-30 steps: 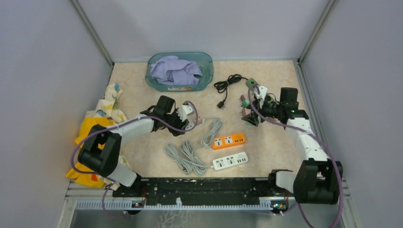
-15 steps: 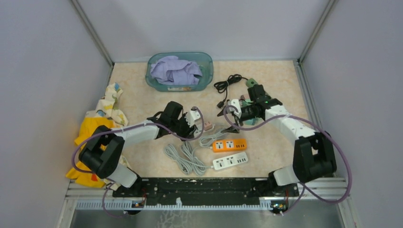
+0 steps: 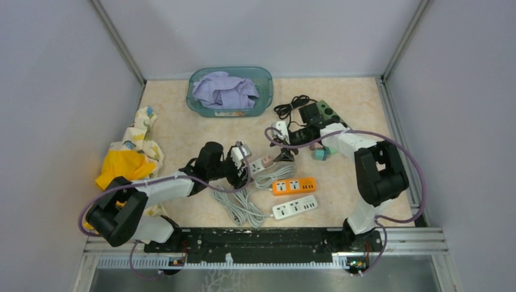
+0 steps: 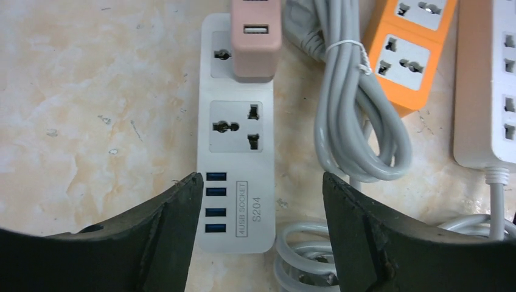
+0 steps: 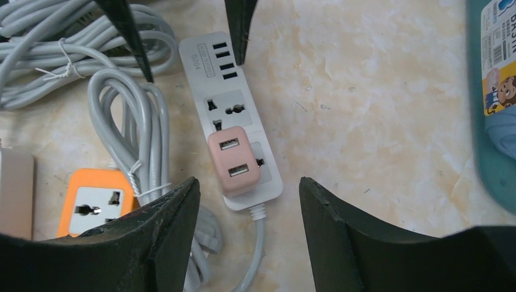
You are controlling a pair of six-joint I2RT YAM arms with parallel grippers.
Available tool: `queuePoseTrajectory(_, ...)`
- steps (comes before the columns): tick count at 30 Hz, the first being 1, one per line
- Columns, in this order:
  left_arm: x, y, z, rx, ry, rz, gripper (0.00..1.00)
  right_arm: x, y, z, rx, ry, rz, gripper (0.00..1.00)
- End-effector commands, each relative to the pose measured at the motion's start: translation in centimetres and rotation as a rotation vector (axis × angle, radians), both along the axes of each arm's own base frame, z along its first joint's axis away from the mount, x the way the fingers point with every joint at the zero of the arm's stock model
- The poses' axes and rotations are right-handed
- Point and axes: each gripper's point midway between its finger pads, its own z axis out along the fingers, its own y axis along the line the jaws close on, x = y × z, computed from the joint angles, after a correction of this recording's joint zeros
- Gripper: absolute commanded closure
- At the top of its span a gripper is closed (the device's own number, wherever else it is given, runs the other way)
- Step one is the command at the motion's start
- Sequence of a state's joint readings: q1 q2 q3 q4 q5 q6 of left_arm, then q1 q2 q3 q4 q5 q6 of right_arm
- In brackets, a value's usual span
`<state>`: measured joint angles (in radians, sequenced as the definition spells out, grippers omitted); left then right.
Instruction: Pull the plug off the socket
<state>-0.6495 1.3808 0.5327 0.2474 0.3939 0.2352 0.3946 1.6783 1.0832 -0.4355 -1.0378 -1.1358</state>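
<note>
A white socket strip [image 4: 237,140] with blue USB ports lies flat on the table. A pink USB plug [image 4: 255,36] sits in its far socket. My left gripper [image 4: 260,179] is open and straddles the strip's USB end, one fingertip [image 4: 176,207] on each side. My right gripper [image 5: 248,182] is open, just past the strip's [image 5: 228,103] cable end, close to the pink plug [image 5: 234,159]. In the top view the two grippers, left [image 3: 242,172] and right [image 3: 283,148], face each other across the strip [image 3: 260,164].
An orange strip [image 3: 293,183], a second white strip [image 3: 295,206] and grey cable coils [image 3: 237,201] lie right beside the socket strip. A teal basin [image 3: 266,88] with purple cloth stands at the back. A black cable [image 3: 292,106], green adapters [image 3: 327,111] and yellow cloth [image 3: 131,158] lie around.
My right arm has swung left from the back right to the strip's cable end. My left gripper has moved right and nearer, onto the strip's USB end.
</note>
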Motion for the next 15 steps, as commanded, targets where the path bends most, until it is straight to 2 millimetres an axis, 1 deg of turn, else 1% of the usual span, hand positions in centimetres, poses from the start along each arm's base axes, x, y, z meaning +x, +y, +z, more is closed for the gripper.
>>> queuePoseTrajectory(1,-0.2,-1.5,2.8,-0.180,-0.137,-0.036,0.22,1.6,1.6,1.2,0.016,-0.042,0.042,0.40)
queuePoseTrajectory(6,-0.1,-1.1,1.2,-0.178,-0.176,-0.023,0.23,1.4,2.1,0.2,-0.030,-0.035,0.110,0.43)
queuePoseTrajectory(9,0.5,-0.6,0.5,-0.170,-0.209,0.011,0.23,1.2,2.4,-0.6,-0.059,-0.037,0.105,0.43)
queuePoseTrajectory(14,1.5,-1.0,0.1,-0.159,-0.234,0.014,0.25,1.0,2.8,-1.6,-0.094,-0.038,0.114,0.43)
queuePoseTrajectory(15,1.6,-1.1,-0.3,-0.148,-0.224,0.011,0.26,0.8,2.9,-2.0,-0.104,-0.030,0.120,0.44)
